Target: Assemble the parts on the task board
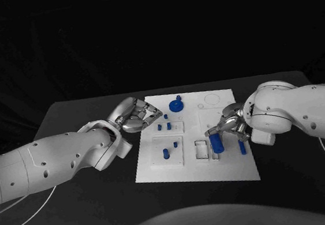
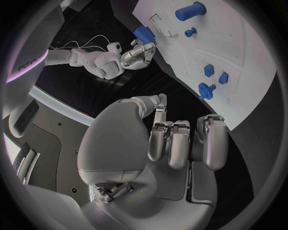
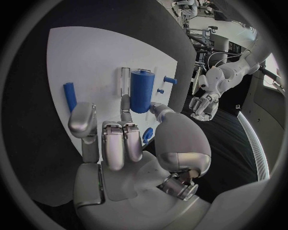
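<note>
Head view: blue parts (image 1: 168, 127) dot task board (image 1: 231, 166) btwn robot hands.

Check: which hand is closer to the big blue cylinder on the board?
Right. The right hand sits directly at the big blue cylinder, fingers over it. The left hand hovers at the task board's opposite edge, apart from it.
</note>
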You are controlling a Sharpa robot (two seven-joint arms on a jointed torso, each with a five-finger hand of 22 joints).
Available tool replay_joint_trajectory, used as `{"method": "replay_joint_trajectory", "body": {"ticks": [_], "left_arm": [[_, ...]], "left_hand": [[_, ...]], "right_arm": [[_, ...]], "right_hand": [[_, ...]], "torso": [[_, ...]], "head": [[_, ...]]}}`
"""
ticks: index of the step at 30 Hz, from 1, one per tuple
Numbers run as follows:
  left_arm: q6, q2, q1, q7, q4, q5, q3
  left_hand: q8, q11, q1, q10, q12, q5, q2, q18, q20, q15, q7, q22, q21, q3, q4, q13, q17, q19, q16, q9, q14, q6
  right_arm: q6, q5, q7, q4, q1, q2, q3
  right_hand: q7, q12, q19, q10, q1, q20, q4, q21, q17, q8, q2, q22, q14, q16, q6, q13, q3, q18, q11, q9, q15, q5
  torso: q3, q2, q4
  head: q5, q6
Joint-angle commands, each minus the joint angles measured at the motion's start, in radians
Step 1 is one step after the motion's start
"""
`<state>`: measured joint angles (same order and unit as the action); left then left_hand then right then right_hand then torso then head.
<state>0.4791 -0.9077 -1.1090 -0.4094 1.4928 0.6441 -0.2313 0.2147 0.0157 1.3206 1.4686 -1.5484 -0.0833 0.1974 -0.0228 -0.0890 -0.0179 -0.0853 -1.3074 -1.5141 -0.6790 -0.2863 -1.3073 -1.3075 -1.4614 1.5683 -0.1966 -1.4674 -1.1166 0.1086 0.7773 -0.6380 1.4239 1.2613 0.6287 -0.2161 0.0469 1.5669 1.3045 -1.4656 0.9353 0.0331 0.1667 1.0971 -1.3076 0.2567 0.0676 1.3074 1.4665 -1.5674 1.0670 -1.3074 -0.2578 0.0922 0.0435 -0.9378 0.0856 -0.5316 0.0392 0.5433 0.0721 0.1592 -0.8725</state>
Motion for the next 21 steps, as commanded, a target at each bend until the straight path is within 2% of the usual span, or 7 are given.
{"method": "replay_joint_trajectory", "body": {"ticks": [1, 8, 18, 21], "left_arm": [[-0.016, 0.003, 0.0, 0.0, 0.001, 0.004, 0.001], [-0.02, 0.005, 0.0, 0.005, 0.002, 0.007, 0.001], [-0.023, 0.004, 0.0, 0.01, 0.005, 0.01, 0.001], [-0.021, 0.003, 0.0, 0.008, 0.007, 0.012, 0.001]], "left_hand": [[0.005, -0.005, 0.0, 0.074, 0.007, -0.004, 0.002, 0.0, 0.0, -0.007, 0.007, -0.233, 0.004, 0.002, 0.001, -0.231, -0.263, -0.019, 0.002, -0.001, -0.103, 0.001], [0.005, -0.005, 0.002, 0.074, 0.007, -0.005, 0.001, 0.0, 0.0, -0.008, 0.007, -0.232, 0.005, 0.002, 0.002, -0.231, -0.263, -0.019, 0.002, -0.002, -0.103, 0.001], [0.007, -0.005, 0.005, 0.073, 0.008, -0.004, 0.005, -0.001, 0.001, -0.008, 0.007, -0.232, 0.005, 0.006, 0.002, -0.23, -0.263, -0.018, 0.002, -0.002, -0.103, 0.001], [0.007, -0.005, 0.005, 0.073, 0.008, -0.004, 0.006, -0.001, 0.001, -0.008, 0.007, -0.232, 0.005, 0.006, 0.002, -0.23, -0.263, -0.018, 0.002, -0.002, -0.103, 0.001]], "right_arm": [[-0.021, -0.058, -0.002, 0.007, 0.0, -0.006, 0.0], [-0.027, -0.067, 0.0, -0.007, -0.005, -0.034, -0.001], [-0.03, -0.053, -0.001, -0.032, -0.015, -0.06, -0.001], [-0.024, -0.05, -0.003, -0.038, -0.021, -0.066, -0.001]], "right_hand": [[-0.013, 0.004, -0.012, -0.105, -0.012, 0.003, -0.049, -0.014, -0.263, -0.01, -0.002, 0.116, 0.104, -0.003, -0.022, -0.263, -0.058, 0.014, -0.011, 0.003, -0.009, 0.011], [-0.004, 0.004, -0.033, -0.105, -0.023, 0.011, -0.047, -0.054, -0.263, -0.034, -0.009, 0.107, 0.104, -0.003, -0.031, -0.263, -0.058, 0.02, -0.021, 0.012, -0.017, 0.06], [0.002, 0.004, -0.041, -0.105, -0.025, 0.015, -0.046, -0.071, -0.263, -0.05, -0.017, 0.103, 0.104, -0.003, -0.042, -0.263, -0.06, 0.023, -0.025, 0.019, -0.021, 0.078], [0.005, 0.004, -0.041, -0.105, -0.028, 0.018, -0.046, -0.076, -0.262, -0.058, -0.022, 0.103, 0.103, -0.002, -0.044, -0.263, -0.058, 0.023, -0.028, 0.022, -0.024, 0.104]], "torso": [[0.0, 0.0, -0.0003], [0.0012, 0.001, -0.0008], [0.001, 0.001, -0.0006], [0.0009, 0.001, 0.0]], "head": [[-0.001, 0.0], [0.002, 0.0], [0.001, 0.0], [0.004, 0.0]]}}
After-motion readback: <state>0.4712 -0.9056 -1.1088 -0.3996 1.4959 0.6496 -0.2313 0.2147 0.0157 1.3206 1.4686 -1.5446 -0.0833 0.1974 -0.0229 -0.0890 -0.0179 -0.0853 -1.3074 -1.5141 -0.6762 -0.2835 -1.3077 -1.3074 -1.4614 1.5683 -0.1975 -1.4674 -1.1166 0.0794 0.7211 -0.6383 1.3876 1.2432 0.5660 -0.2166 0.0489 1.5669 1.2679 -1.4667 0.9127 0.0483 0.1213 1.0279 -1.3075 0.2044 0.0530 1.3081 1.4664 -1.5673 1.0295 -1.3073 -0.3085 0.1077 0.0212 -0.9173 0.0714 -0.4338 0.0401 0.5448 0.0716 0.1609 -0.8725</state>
